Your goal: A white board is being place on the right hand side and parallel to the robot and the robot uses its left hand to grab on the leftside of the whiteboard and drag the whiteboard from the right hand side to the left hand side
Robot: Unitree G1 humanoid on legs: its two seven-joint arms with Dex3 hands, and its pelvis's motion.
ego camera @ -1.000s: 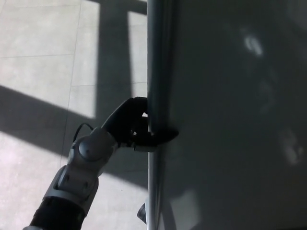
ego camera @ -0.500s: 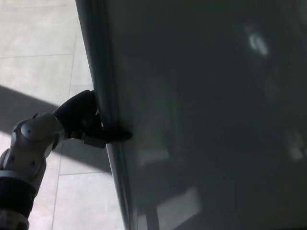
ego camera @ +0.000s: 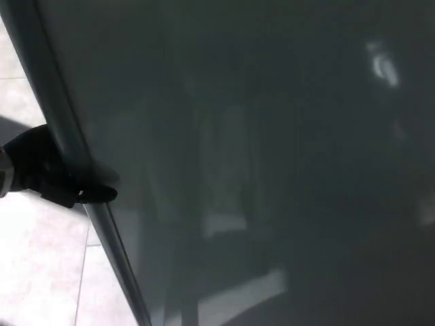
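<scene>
My left hand [ego camera: 47, 173] sits at the far left of the head view, closed around the left edge of the whiteboard [ego camera: 272, 170]; my black fingers wrap the grey frame [ego camera: 68, 142], one fingertip reaching just over onto the board's face; the whiteboard fills nearly the whole picture, dim and shadowed, with faint pale reflections on its surface; its framed edge runs tilted, from the top left corner down toward the bottom; only a sliver of pale tiled floor [ego camera: 41, 272] shows left of the frame, below my hand; my right hand is nowhere in the picture
</scene>
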